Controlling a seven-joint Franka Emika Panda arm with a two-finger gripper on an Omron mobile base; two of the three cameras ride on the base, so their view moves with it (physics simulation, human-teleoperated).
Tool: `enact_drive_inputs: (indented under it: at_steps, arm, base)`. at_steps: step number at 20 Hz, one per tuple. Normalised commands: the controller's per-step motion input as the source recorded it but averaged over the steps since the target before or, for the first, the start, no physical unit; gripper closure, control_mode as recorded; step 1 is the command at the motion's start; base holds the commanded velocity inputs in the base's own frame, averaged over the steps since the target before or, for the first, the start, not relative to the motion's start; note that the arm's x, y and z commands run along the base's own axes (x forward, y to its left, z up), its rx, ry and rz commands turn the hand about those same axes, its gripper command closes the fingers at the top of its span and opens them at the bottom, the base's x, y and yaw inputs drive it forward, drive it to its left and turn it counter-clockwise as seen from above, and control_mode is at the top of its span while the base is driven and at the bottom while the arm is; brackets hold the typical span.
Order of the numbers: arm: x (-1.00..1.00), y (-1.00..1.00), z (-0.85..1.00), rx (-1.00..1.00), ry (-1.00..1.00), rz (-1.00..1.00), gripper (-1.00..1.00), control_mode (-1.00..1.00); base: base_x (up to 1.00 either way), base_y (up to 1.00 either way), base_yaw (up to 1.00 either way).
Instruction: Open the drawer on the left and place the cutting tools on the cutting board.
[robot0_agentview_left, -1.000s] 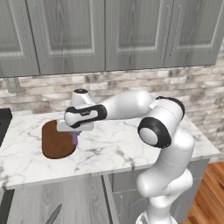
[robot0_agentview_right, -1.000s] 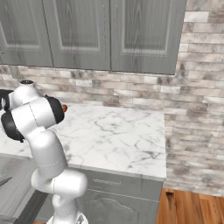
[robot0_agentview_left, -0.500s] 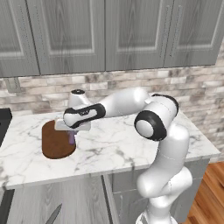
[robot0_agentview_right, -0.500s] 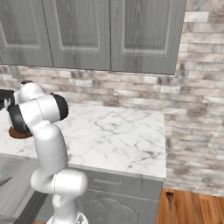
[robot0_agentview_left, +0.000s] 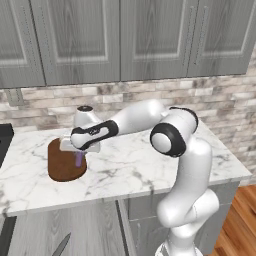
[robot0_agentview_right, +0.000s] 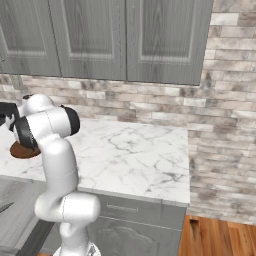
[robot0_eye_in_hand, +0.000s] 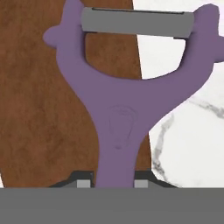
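Note:
My gripper (robot0_agentview_left: 78, 153) is shut on the handle of the purple Y-shaped peeler (robot0_agentview_left: 79, 160). It hangs over the right edge of the dark brown cutting board (robot0_agentview_left: 61, 165) on the marble counter. In the hand view the peeler (robot0_eye_in_hand: 117, 109) points away from the gripper (robot0_eye_in_hand: 111, 183), its grey blade at the top. It lies over the board (robot0_eye_in_hand: 39, 109) and partly over bare marble. The drawer (robot0_agentview_left: 35, 230) below the counter stands open, and the knife (robot0_agentview_left: 61, 245) lies in it. In the right base view, a sliver of the board (robot0_agentview_right: 22, 150) shows behind the arm.
Grey wall cabinets (robot0_agentview_left: 120, 40) hang above a brick backsplash. The marble counter (robot0_agentview_left: 150, 165) stretches to the right of the board. A dark appliance edge (robot0_agentview_left: 4, 142) sits at the far left. Wooden floor (robot0_agentview_right: 220, 237) lies at the lower right.
The arm has carried the peeler a little to the left and down, closer over the cutting board. The grip on the peeler is unchanged.

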Motion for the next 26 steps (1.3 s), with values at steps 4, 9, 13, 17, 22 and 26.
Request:
enact_drive_inputs:
  at_steps: [4, 9, 13, 17, 22, 26]
  arm:
    - [0.08, 0.10, -0.23, 0.00, 0.00, -0.05, 1.00, -1.00]
    - [0.06, 0.06, -0.09, -0.01, 0.00, -0.03, -1.00, -1.00]
    - [0.00, 0.02, 0.00, 0.00, 0.00, 0.00, -1.00, -1.00]
    - [0.00, 0.00, 0.00, 0.00, 0.00, 0.00, -1.00, -1.00]
    - [-0.13, 0.00, 0.00, 0.00, 0.00, -0.05, -1.00, -1.00]
    - [-0.88, 0.00, 0.00, 0.00, -0.01, -0.12, -1.00, -1.00]
  base:
    - [0.00, 0.00, 0.00]
    - [0.00, 0.00, 0.00]
    - [0.00, 0.00, 0.00]
    - [0.00, 0.00, 0.00]
    - [0.00, 0.00, 0.00]
    - [0.00, 0.00, 0.00]
